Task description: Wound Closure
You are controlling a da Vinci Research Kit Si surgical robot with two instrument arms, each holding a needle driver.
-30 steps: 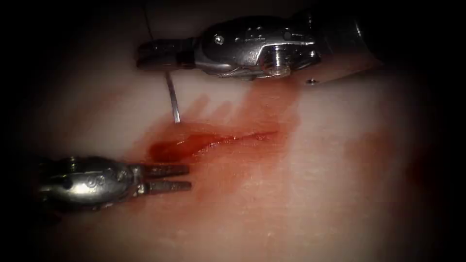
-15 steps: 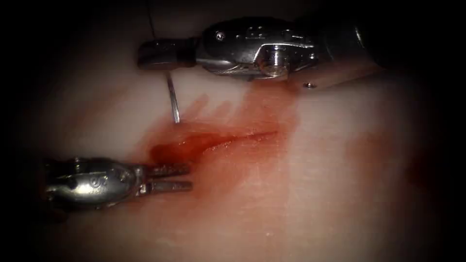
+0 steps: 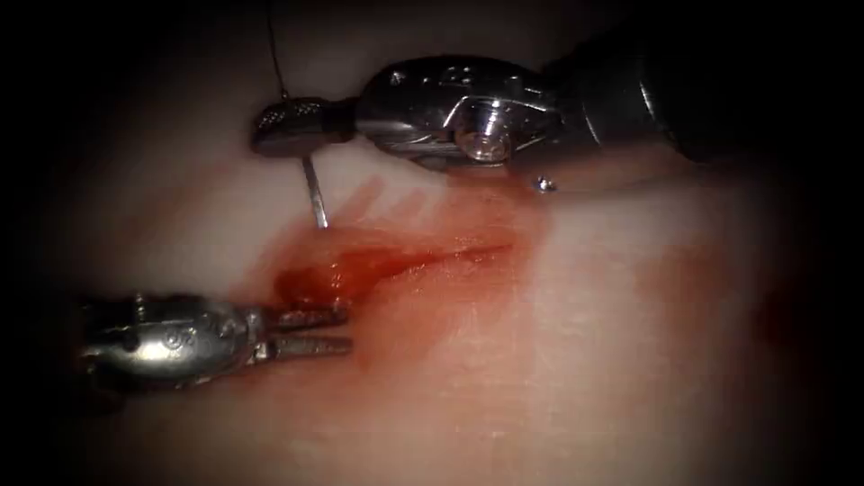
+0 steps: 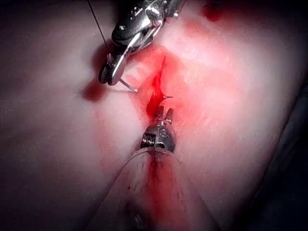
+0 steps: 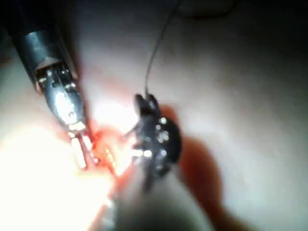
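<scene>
since a second ago my right tool (image 3: 288, 126) has rolled and dipped, jaws clamped on the needle (image 3: 315, 192) near its tail, thread (image 3: 273, 49) trailing up. needle enters the tissue (image 3: 585, 315) above the cut (image 3: 423, 259); its tip (image 4: 167, 97) pokes out the far side. left tool (image 3: 310, 330) holds nothing, jaws slightly apart below the cut.

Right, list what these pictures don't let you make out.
- Needle, endoscope view: held shut in the right tool, its lower end is in the tissue above the cut; that buried part is hidden.
- Needle tip, left wrist view: a thin point at the cut, too small to confirm.
- Thread: runs off the top edge.
- Left tool: jaws apart, holding nothing.
</scene>
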